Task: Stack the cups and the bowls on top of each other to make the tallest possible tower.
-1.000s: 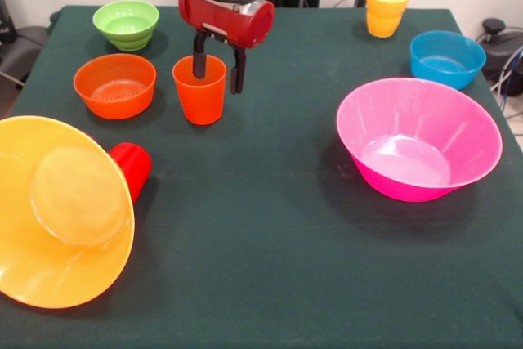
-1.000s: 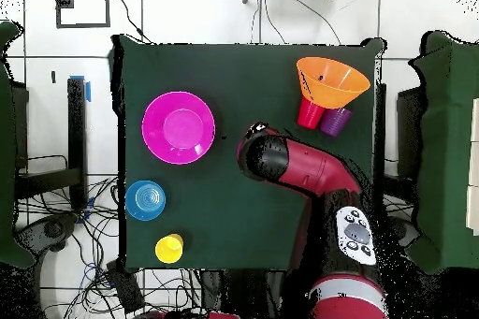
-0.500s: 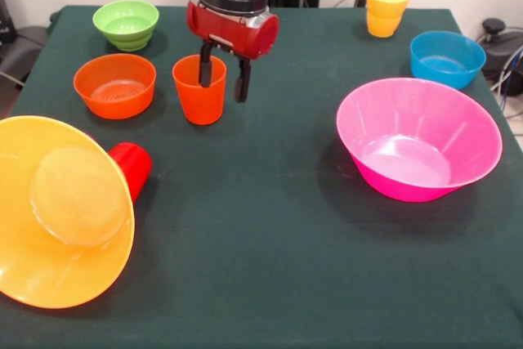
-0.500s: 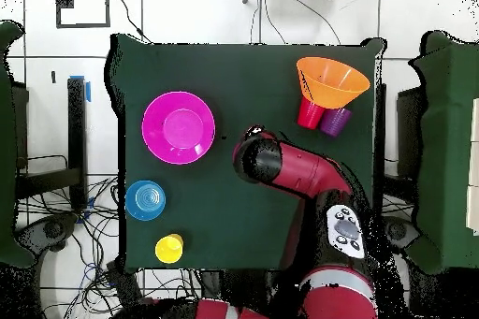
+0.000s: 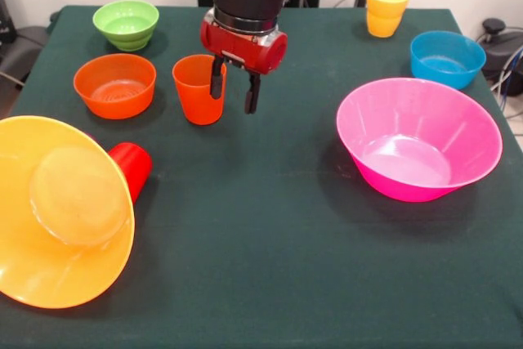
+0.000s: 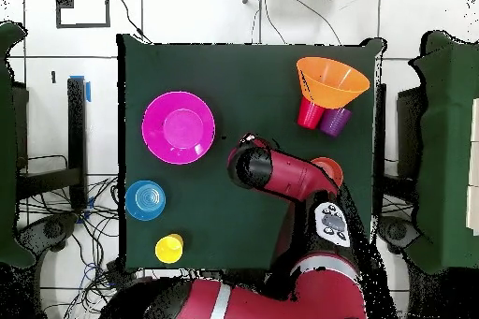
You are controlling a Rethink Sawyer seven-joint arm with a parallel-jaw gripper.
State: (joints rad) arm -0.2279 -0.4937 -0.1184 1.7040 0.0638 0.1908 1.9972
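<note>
My gripper (image 5: 234,94) is open and empty. It hangs just right of the upright orange cup (image 5: 198,87), with one finger (image 5: 216,86) at the cup's right edge. The large yellow-orange bowl (image 5: 65,218) lies tipped at the front left, and the red cup (image 5: 131,167) lies against it. The pink bowl (image 5: 418,138), blue bowl (image 5: 446,58), small orange bowl (image 5: 114,85) and green bowl (image 5: 126,24) stand apart, nothing nested. The yellow cup (image 5: 387,7) stands at the far right. The purple cup (image 6: 335,121) shows only in the overhead view, beside the red cup (image 6: 310,112).
In the overhead view my arm (image 6: 281,173) covers the orange cup and most of the small orange bowl (image 6: 329,167). The dark green tablecloth (image 5: 270,226) is bare between the pink bowl and the tipped yellow-orange bowl. Cables lie off the table's edges.
In the front view my gripper has moved right and a little lower. One finger was in front of the orange cup's opening and is now at its right edge. The cup still stands in place.
</note>
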